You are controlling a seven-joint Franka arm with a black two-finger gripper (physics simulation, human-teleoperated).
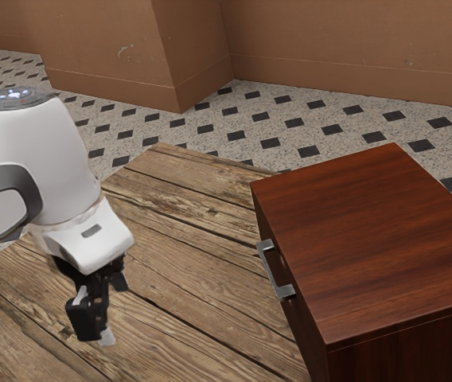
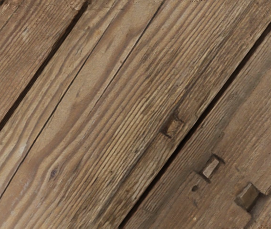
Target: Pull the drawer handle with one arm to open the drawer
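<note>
A dark red wooden cabinet (image 1: 369, 231) stands on the plank table at the exterior view's right. Its drawer front faces the arm and sits flush with the cabinet body. A silver bar handle (image 1: 275, 269) sticks out from that front. My black gripper (image 1: 91, 322) hangs point-down just above the table at the exterior view's lower left, well apart from the handle, with nothing in it. Under my hand lie bare table planks (image 2: 126, 119).
The weathered wooden table (image 1: 186, 263) stretches between my gripper and the cabinet with nothing on it. Beyond the table is a black-and-white tiled floor (image 1: 290, 119) and brown walls (image 1: 329, 40).
</note>
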